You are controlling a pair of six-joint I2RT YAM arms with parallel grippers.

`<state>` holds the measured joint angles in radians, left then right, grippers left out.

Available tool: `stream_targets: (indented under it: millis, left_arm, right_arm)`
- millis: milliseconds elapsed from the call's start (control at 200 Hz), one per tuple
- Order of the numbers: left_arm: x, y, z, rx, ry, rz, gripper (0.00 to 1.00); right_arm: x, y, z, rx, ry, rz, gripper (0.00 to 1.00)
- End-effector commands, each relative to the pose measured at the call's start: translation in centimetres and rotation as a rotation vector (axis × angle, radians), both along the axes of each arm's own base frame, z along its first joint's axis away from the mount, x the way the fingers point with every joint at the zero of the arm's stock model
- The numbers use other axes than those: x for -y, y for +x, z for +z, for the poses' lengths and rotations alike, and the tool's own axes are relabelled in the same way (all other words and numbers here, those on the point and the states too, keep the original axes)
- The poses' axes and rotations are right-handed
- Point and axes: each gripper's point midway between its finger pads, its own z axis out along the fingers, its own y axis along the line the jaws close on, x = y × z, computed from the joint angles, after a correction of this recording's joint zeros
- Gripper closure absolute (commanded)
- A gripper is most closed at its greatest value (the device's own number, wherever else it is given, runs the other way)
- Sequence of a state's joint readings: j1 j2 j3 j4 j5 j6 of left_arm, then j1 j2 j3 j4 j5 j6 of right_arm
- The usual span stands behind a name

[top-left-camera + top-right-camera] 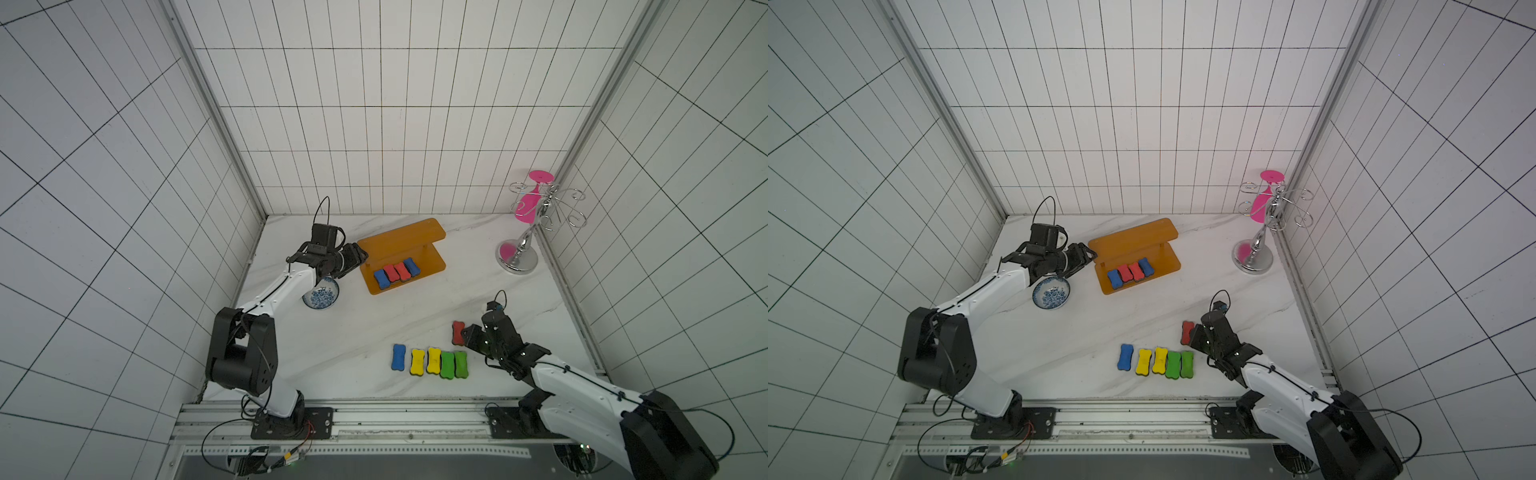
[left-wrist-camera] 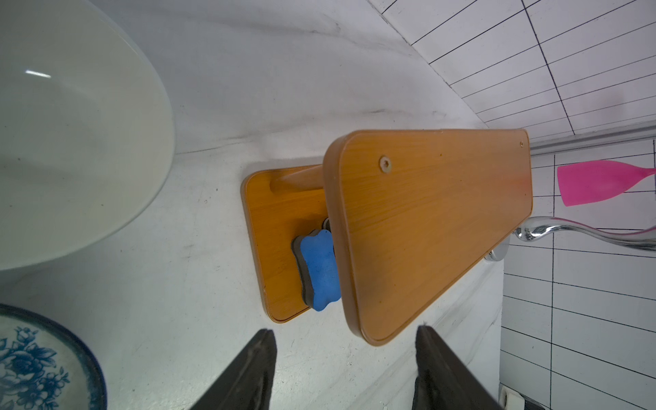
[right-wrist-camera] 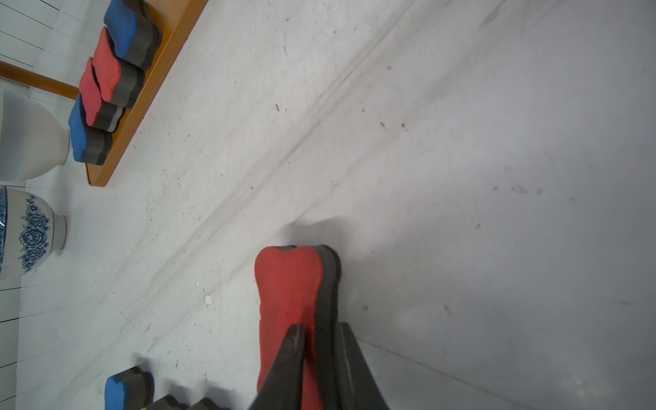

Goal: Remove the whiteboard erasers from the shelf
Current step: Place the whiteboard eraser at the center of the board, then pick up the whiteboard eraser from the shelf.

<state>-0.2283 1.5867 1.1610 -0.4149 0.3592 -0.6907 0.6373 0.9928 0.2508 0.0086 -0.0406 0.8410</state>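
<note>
The orange-brown shelf point(image 1: 401, 241) stands near the back of the table. Side by side on its lower board lie several whiteboard erasers: blue point(image 1: 381, 278), red point(image 1: 391, 273), red point(image 1: 402, 271), blue point(image 1: 411, 267). My left gripper point(image 1: 361, 255) hovers open at the shelf's left end, nothing between its fingers point(image 2: 262, 355). On the front table lie a blue eraser point(image 1: 398, 357), two yellow point(image 1: 417, 361) and two green point(image 1: 447, 365). Just beyond them a red eraser point(image 3: 289, 284) lies flat on the table, my right gripper point(image 3: 321, 326) shut across its thickness.
A blue-flowered bowl point(image 1: 321, 293) sits under my left forearm, left of the shelf. A white rounded vessel point(image 2: 71, 124) shows beside it in the left wrist view. A silver wire rack point(image 1: 521, 249) holding a pink glass point(image 1: 528, 203) stands in the back right corner.
</note>
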Motion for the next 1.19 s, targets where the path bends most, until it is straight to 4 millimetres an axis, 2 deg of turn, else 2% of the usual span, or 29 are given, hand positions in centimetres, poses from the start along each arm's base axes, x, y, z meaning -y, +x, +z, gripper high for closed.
stream_targets:
  millis: [0, 135, 200, 375, 530, 635, 655, 715, 775, 994, 1189]
  left_arm:
    - [0.1, 0.5, 1.4, 0.054, 0.003, 0.002, 0.33]
    - [0.0, 0.8, 1.5, 0.053, 0.009, 0.007, 0.33]
    - [0.1, 1.2, 1.6, 0.053, 0.010, 0.009, 0.33]
    - [0.4, 2.4, 1.7, 0.059, 0.007, 0.024, 0.33]
    - [1.1, 3.5, 1.3, 0.048, 0.017, 0.017, 0.33]
    - [0.6, 3.7, 0.0, 0.025, 0.047, 0.029, 0.33]
    - [0.5, 3.7, -0.3, 0.019, 0.048, 0.027, 0.33]
    - [0.4, 3.9, -0.9, 0.008, 0.047, 0.025, 0.34]
    - [0.5, 4.0, -1.2, 0.002, 0.050, 0.018, 0.34]
    - [0.8, 3.9, -2.8, -0.033, 0.044, 0.003, 0.34]
    - [0.8, 3.8, -2.7, -0.029, 0.045, 0.000, 0.34]
  right_arm:
    - [0.2, -0.5, 0.4, -0.011, -0.045, 0.038, 0.75]
    - [-0.1, 0.5, 2.7, 0.057, -0.046, 0.067, 0.71]
    - [-1.4, 2.3, 4.4, 0.123, -0.004, 0.077, 0.69]
    - [-7.6, 9.5, 8.3, 0.242, 0.130, 0.167, 0.69]
    - [-10.3, 16.3, 9.9, 0.358, 0.232, 0.159, 0.70]
    - [-11.8, 20.1, 9.2, 0.384, 0.301, 0.147, 0.71]
    - [-11.9, 20.8, 9.3, 0.392, 0.317, 0.142, 0.71]
    - [-11.6, 22.6, 8.1, 0.378, 0.328, 0.110, 0.71]
    - [-11.7, 23.8, 7.4, 0.373, 0.340, 0.110, 0.71]
    - [-13.1, 25.0, 4.7, 0.323, 0.362, 0.148, 0.65]
    - [-14.2, 24.9, 3.1, 0.279, 0.376, 0.188, 0.63]
